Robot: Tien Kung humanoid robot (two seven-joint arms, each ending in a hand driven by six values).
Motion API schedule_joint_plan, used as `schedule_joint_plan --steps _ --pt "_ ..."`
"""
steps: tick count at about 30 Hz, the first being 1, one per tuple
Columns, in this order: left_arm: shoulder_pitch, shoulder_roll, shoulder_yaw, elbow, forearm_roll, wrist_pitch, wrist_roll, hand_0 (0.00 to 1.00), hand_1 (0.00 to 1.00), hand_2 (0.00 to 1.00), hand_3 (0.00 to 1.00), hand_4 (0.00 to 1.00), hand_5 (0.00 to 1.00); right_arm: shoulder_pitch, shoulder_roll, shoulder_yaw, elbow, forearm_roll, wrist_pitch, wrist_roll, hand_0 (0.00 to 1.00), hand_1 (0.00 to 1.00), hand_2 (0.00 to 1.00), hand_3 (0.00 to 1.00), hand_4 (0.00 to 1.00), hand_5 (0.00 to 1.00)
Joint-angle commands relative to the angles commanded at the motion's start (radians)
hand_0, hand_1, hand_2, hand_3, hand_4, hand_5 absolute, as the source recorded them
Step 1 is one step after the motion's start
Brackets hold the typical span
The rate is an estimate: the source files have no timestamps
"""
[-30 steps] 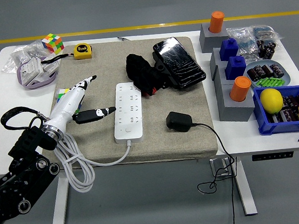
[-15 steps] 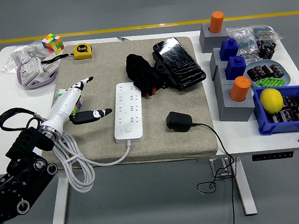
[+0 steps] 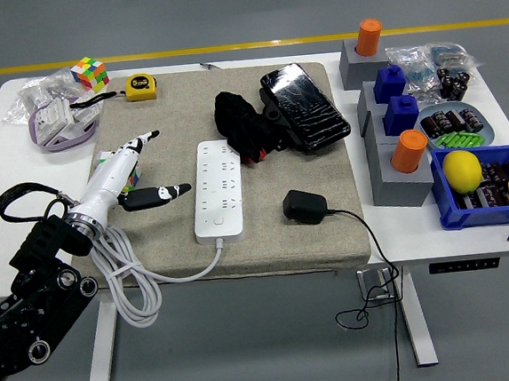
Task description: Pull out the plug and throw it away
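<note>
Nothing has shifted since half a second ago. The robot's white-and-black left hand (image 3: pixel 128 175) hovers with fingers spread wide, empty. The black plug adapter (image 3: pixel 304 207) lies unplugged on the grey mat (image 3: pixel 268 243), well right, past the white power strip (image 3: pixel 219 187).

Left hand (image 3: pixel 126 172) over the grey mat's (image 3: pixel 170 242) left part, fingers spread, holding nothing, thumb pointing at the white power strip (image 3: pixel 218 189). Black plug adapter (image 3: pixel 305 206) lies unplugged on the mat, just right of the strip, its cable running off the front edge. Blue bin (image 3: pixel 479 211) with lemon (image 3: pixel 462 170) at right.
</note>
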Motion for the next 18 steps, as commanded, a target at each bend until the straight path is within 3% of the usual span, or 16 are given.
schedule_joint_plan --steps 18 --pt "-0.002 0.0 0.003 -0.001 0.0 -0.002 0.001 0.998 0.998 0.991 0.942 0.998 0.518 0.002 0.001 0.002 0.0 -0.001 0.0 0.0 0.567 0.645 0.669 0.566 0.972 0.482"
